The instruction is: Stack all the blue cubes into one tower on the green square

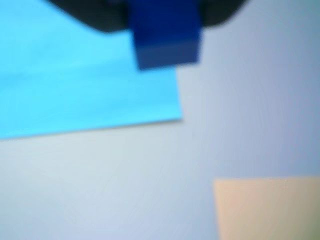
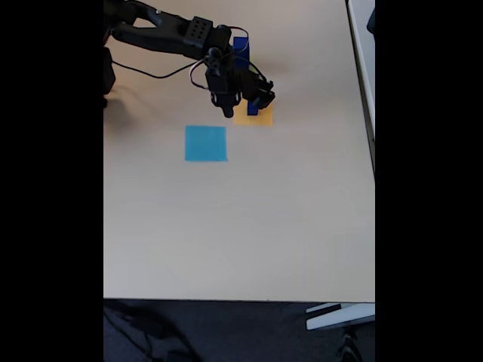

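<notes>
Blue cube [image 1: 165, 37] gripped by end effector [image 1: 162, 17] near light blue square [image 1: 75, 85].

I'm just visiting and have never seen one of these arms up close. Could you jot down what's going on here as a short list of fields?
Arm: black, reaching in from the upper left in the fixed view
Gripper: shut on a dark blue cube, held off the table
Light blue paper square: flat on the table, nothing on it
Orange-yellow paper square: flat, partly hidden by the gripper
Another blue cube: behind the arm, partly hidden
Table: pale tan
</notes>
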`<state>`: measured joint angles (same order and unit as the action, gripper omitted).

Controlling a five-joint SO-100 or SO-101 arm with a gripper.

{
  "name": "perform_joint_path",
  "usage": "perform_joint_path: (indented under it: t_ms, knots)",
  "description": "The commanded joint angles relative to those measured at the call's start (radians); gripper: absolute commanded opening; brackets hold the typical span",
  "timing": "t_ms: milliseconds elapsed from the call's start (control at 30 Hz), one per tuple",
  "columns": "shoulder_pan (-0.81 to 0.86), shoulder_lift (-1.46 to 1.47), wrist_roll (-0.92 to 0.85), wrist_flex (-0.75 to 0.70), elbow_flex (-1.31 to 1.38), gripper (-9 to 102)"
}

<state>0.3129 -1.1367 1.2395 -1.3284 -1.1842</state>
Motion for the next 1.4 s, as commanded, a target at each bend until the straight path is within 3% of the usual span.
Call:
perform_joint_path:
  t_ms: [0,1367]
  knots:
    - [0.028,-0.115,-0.044,0.061,-0.058,2]
    - [0.138,-0.126,-0.081,0.101,-0.196,7]
